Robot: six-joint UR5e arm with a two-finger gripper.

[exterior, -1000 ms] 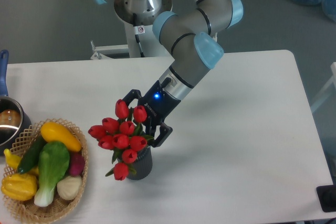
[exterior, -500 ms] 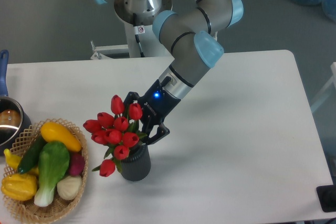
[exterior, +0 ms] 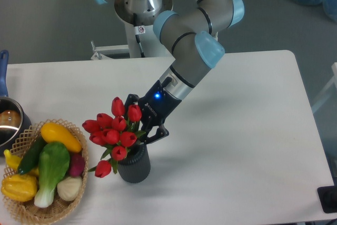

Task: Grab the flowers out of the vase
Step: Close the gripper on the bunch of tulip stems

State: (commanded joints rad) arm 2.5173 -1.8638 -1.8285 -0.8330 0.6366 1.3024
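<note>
The flowers (exterior: pixel 113 133), a bunch of red tulips with green leaves, stand in the dark grey ribbed vase (exterior: pixel 134 165) near the table's front left. The bunch leans to the left over the vase's mouth. My gripper (exterior: pixel 140 129) reaches in from the upper right and sits at the stems just above the vase's rim. Its fingers look closed around the stems, but the blooms hide the fingertips. The vase stands upright on the white table (exterior: pixel 237 130).
A woven basket (exterior: pixel 31 209) with toy vegetables sits at the front left, close to the flowers. A blue-handled metal pot (exterior: pixel 8 122) is at the left edge. My arm (exterior: pixel 189 40) crosses above the table's back middle.
The gripper's fingers have drawn in on the stems. The bunch has shifted left and tilted, and the vase has slid a little to the left and towards the front edge.
</note>
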